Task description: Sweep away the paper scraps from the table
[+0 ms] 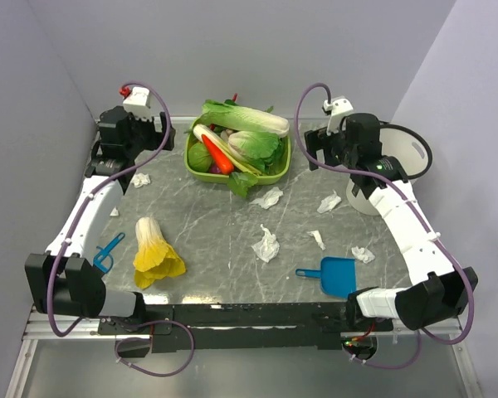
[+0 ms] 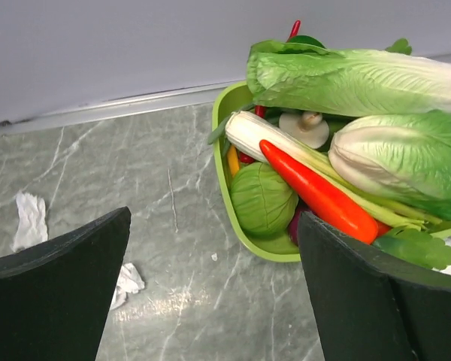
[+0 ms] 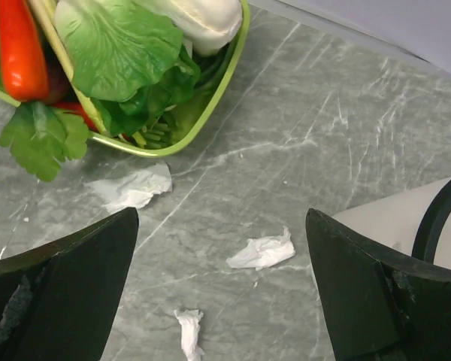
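Several white paper scraps lie on the grey-green marble table (image 1: 207, 240): one at the far left (image 1: 141, 179), one below the basket (image 1: 267, 197), others mid-right (image 1: 329, 201) (image 1: 266, 244) (image 1: 316, 239) (image 1: 363, 254). My left gripper (image 1: 137, 133) is raised at the far left, open and empty (image 2: 214, 218); two scraps (image 2: 30, 218) (image 2: 126, 282) lie beneath it to the left. My right gripper (image 1: 340, 148) is raised at the far right, open and empty (image 3: 222, 214), above three scraps (image 3: 131, 188) (image 3: 263, 252) (image 3: 188, 331).
A green basket (image 1: 190, 157) full of vegetables stands at the far middle. A yellow-and-white leafy vegetable (image 1: 155, 253) lies front left, next to a blue brush (image 1: 106, 253). A blue dustpan (image 1: 338, 275) lies front right. A white bin (image 1: 402, 153) stands at the far right.
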You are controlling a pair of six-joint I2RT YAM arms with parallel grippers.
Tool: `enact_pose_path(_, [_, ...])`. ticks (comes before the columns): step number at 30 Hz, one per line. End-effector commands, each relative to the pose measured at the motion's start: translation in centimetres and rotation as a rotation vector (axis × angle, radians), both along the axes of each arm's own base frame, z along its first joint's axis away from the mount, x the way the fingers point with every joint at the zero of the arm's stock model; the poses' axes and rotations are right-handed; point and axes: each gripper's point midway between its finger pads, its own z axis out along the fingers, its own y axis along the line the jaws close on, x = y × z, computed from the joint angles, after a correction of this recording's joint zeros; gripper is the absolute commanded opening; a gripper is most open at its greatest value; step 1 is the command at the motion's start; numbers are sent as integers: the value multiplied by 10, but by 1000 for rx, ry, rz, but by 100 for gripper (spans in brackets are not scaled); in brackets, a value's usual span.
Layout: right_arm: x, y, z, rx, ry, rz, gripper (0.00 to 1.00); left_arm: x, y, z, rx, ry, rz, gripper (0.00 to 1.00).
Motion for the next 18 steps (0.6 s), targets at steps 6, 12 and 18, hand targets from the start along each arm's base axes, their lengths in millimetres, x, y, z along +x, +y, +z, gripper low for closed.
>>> enact_pose_path(6, [-26,25,-16,-141,8,354,100,-23,7,16,213,5,-115,96])
enact_pose_path(12, [-65,41,-60,-189,91,542,100,-60,30,-5,295,208,-78,97])
enact_pose_path(18, [-100,54,-95,-224,188,680,100,-94,93,-35,339,347,97,97])
